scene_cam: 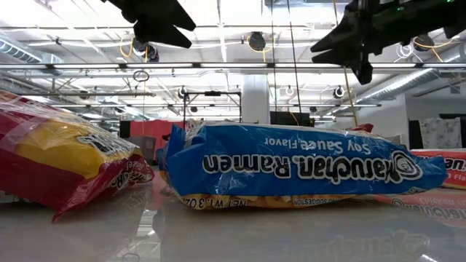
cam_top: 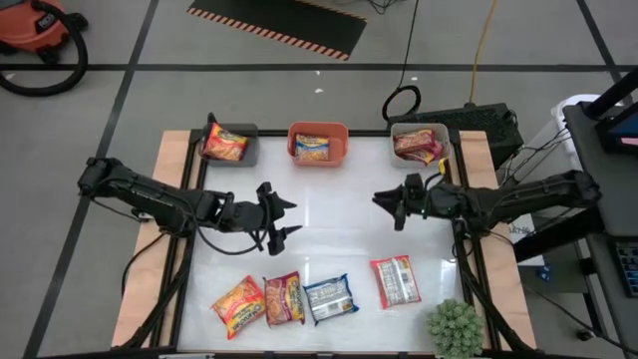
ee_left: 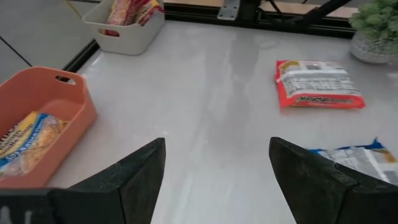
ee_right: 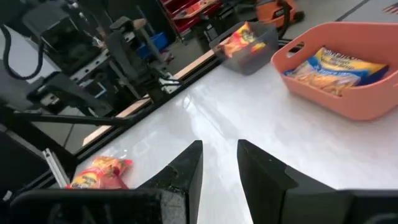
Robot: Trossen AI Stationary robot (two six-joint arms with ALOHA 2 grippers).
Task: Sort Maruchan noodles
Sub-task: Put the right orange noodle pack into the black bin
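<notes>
High view: 3 bins along the far edge, a grey bin [cam_top: 230, 146], an orange bin [cam_top: 319, 144] and a white bin [cam_top: 419, 143], each already with a packet in it. 4 Maruchan packets are left in a row at the near edge: an orange-yellow packet [cam_top: 238, 305], a red-yellow packet [cam_top: 284, 298], a blue packet [cam_top: 330, 298] and a red-white packet [cam_top: 396, 281].

Left gripper [cam_top: 282, 219] hovers mid-table, jaws spread wide, nothing in them. Right gripper [cam_top: 387, 204] hangs opposite, fingers nearly together with a narrow gap, also empty.

Looks like a between-picks step. Next move likely needs the right arm to drop toward the near row and straddle 1 packet.

Hard to tell: bin packet flavours are too small to read; the plant [cam_top: 456, 328] is cut off at the frame edge.
</notes>
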